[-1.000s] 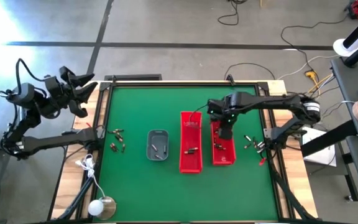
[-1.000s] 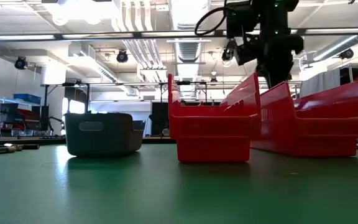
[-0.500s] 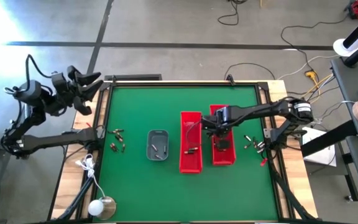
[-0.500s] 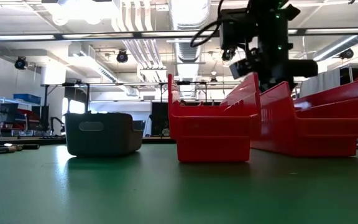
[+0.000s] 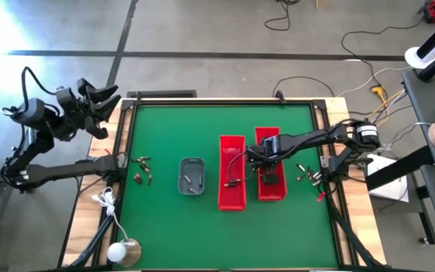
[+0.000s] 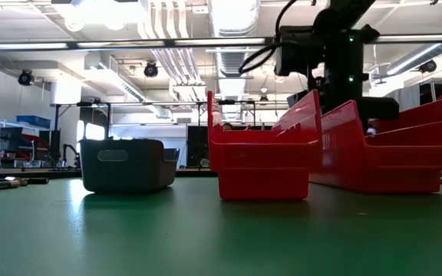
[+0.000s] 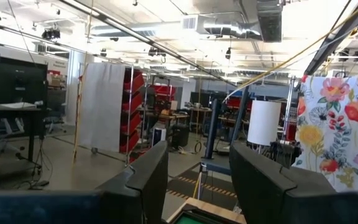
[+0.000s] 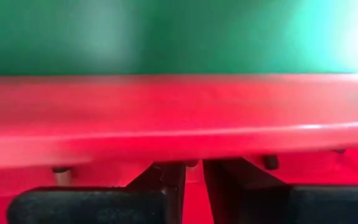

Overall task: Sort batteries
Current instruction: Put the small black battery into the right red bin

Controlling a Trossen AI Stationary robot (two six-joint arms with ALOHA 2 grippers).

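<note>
High view | right claw (image 5: pixel 267 171) down in red bin (image 5: pixel 269 192) | batteries (image 5: pixel 265 179) beside it

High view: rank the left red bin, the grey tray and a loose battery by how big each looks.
1. Left red bin, the longest.
2. Grey tray, clearly shorter.
3. Loose battery on the mat's left side, tiny beside both.

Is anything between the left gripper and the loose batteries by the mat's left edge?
Nothing visible. The left gripper, open, hangs raised beyond the far left corner of the mat; the batteries lie bare on it, the grey tray farther in. The right gripper is down in the right red bin.
</note>
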